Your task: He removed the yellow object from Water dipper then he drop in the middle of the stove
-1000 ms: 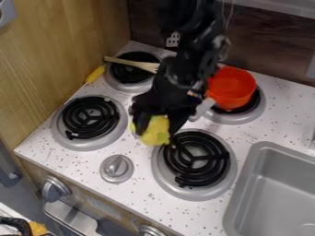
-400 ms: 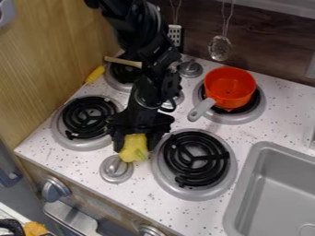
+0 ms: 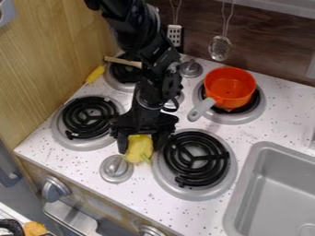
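Jaws around yellow object (image 3: 139, 150), beside knob (image 3: 116, 168), left of frame's centre; can't tell if held. Let surface (image 3: 277, 124) bear weight, part gently, lift straight.

A yellow toy, perhaps a pepper (image 3: 139, 150), green stem downward, is left of the upright orange-red saucepan (image 3: 230, 87), nearer the camera.

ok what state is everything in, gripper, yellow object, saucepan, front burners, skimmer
Gripper, pointing down at the yellow object
Yellow object, between the front burner coils, can't tell if held
Red-orange saucepan, upright on a back burner
Front burner coils, black, not glowing
Skimmer, hanging
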### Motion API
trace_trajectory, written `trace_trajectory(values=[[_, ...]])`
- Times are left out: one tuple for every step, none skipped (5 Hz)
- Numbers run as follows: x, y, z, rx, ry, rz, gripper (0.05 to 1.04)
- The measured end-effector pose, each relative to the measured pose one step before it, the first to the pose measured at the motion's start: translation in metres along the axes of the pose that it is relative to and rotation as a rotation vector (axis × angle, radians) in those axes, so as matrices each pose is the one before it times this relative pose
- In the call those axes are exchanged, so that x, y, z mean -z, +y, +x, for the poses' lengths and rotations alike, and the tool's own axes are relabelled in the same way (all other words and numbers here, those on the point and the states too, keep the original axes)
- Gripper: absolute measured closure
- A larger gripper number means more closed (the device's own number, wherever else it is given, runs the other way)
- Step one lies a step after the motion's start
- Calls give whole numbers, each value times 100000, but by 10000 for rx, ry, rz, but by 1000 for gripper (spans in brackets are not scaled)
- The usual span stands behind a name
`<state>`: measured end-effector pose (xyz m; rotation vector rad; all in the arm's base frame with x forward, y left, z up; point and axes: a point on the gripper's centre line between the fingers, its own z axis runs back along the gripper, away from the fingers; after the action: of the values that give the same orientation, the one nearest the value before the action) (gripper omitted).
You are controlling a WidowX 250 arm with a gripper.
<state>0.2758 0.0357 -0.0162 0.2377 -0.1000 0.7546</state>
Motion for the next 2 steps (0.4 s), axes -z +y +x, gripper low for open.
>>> trace_trajectory(values=[[-42, -9, -138, 29, 90, -12, 84], [-696, 427, 40, -30, 13, 154, 84]])
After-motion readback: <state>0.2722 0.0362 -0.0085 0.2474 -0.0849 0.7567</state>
